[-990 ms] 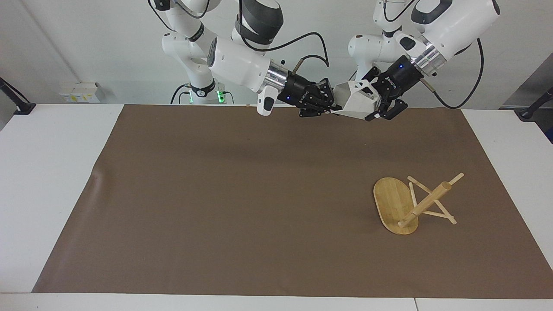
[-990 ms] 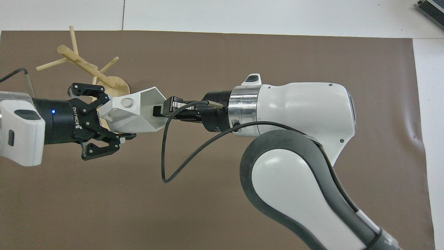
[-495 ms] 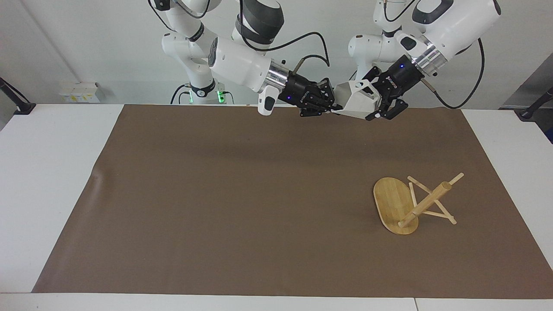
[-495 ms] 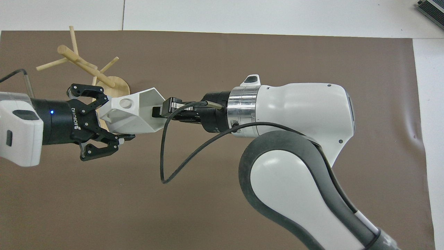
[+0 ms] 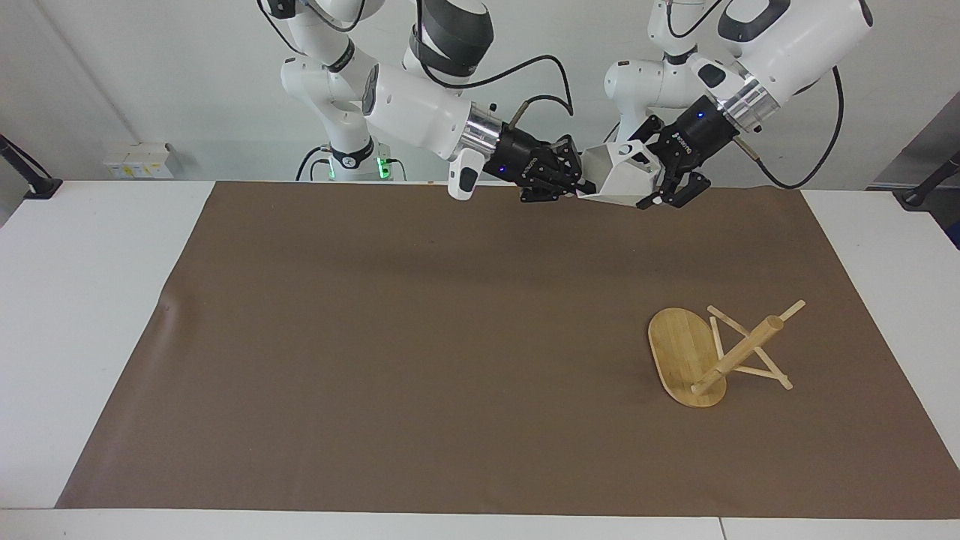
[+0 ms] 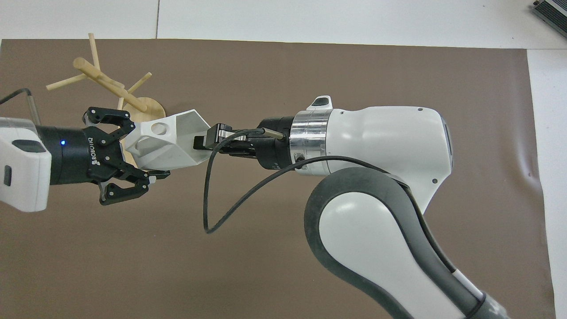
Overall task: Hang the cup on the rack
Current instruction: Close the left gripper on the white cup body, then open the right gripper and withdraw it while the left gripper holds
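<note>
Cup (image 5: 621, 174) first: I have it up in the air between the two arms, over the strip of brown mat (image 5: 450, 337) closest to the robots, tipped on its side so the hexagonal rim points at the right arm and the handle with its round hole (image 6: 157, 128) sits toward the left arm.

My right gripper (image 5: 564, 178) has its fingers pinched on the rim wall; in the overhead view one finger (image 6: 204, 141) reaches inside the mouth. My left gripper (image 5: 664, 184) has its fingers spread around the base and handle end; they are already closed onto the cup and holding it.

I read this as a handover in mid-air. To do it well, I'd keep the left fingers closed on the cup body, clear of the handle hole, because that hole has to take a peg. Only once that grip looks firm would I open the right fingers and back the right arm straight out along the cup's axis, so it does not twist the cup.

Mug tree (image 5: 716, 352) stands on the mat toward the left arm's end of the table, well apart from the cup, with its pegs (image 5: 789, 308) bare. I'd carry the cup high over it and come down with the hole lined up on one peg.
</note>
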Controlling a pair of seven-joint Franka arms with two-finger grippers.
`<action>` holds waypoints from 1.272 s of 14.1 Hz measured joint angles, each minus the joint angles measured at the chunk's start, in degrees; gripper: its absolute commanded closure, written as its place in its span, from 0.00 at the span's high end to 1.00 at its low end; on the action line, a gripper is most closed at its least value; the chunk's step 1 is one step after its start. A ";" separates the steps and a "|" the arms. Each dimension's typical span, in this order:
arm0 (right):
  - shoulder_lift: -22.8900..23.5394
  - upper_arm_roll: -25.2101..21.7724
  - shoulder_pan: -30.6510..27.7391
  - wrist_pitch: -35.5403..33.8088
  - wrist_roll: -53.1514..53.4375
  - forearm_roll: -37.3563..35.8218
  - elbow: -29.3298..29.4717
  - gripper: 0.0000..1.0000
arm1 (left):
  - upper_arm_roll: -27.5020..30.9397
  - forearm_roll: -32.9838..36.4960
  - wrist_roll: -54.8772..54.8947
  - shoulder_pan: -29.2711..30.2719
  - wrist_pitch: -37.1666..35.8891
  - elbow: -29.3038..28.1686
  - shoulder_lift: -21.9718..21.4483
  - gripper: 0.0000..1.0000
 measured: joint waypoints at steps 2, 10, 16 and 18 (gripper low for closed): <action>0.00 0.00 0.00 0.01 0.92 0.00 0.00 1.00 | 0.00 0.00 0.00 0.33 -0.02 0.00 0.00 0.00; -0.03 -0.01 0.00 0.26 1.84 0.00 0.00 1.00 | 0.05 0.00 0.00 0.93 -0.51 -0.03 0.00 0.00; -0.12 -3.93 -2.13 0.54 -4.85 -17.21 0.01 1.00 | 0.44 0.79 -0.88 1.57 -0.53 -0.55 -0.01 0.00; -0.11 -7.74 -2.44 0.39 -9.48 -20.02 -0.03 1.00 | 0.47 3.56 -3.24 2.22 -0.36 -1.20 -0.09 0.00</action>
